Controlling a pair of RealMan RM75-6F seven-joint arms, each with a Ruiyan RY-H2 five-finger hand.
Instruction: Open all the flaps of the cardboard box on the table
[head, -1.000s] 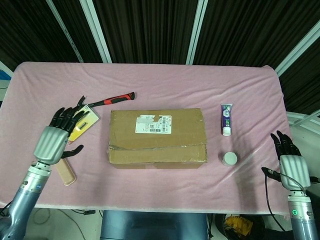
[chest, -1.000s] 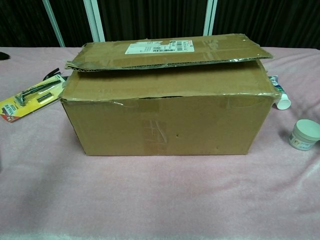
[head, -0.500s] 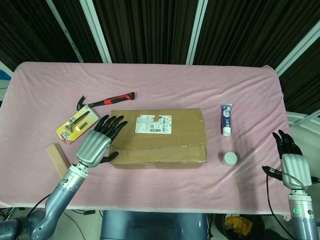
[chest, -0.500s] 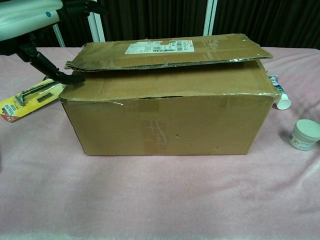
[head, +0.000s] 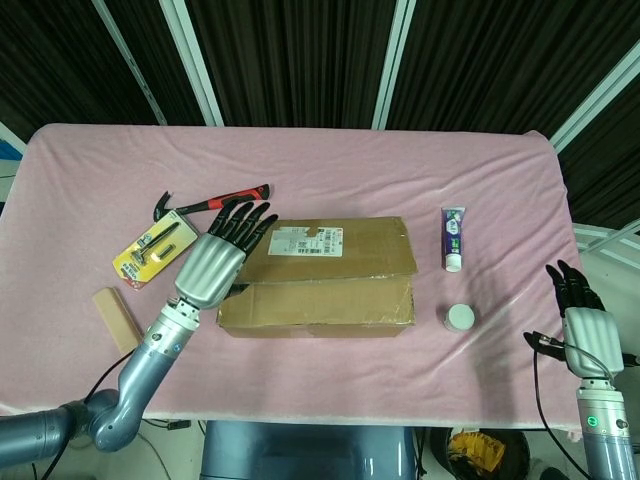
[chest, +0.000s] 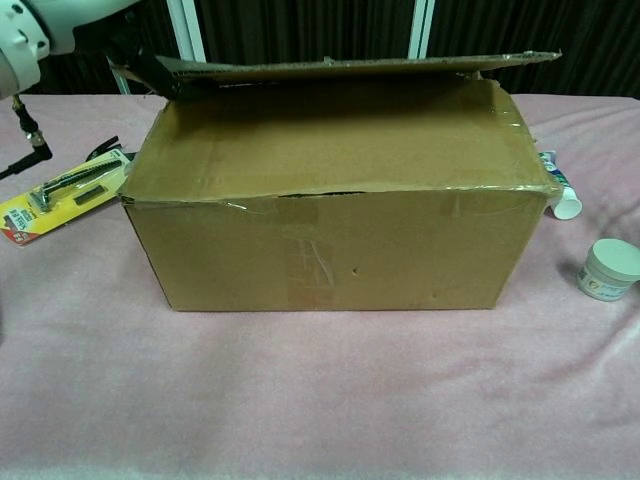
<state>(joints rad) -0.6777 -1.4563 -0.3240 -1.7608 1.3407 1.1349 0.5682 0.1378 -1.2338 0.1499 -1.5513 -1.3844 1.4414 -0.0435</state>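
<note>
The left hand's (head: 213, 268) fingers (head: 245, 222) are spread at the left end of the raised flap (chest: 340, 66) of the cardboard box (head: 315, 305); contact appears likely but is partly hidden. Beyond the fingertips a hammer (head: 212, 203) lies, and to their left a packaged tool (head: 154, 250). Bare cloth (head: 330, 170) is left beyond the box. The right hand (head: 585, 335) hangs well apart, with a jar (head: 460, 318) and tube (head: 453, 238) between it and the box.

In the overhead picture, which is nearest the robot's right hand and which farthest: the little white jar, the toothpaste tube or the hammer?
From the right hand:
1. White jar, just to its left on the cloth.
2. Toothpaste tube, farther back, right of the box.
3. Hammer, far across the table, beyond the box's left end.
</note>
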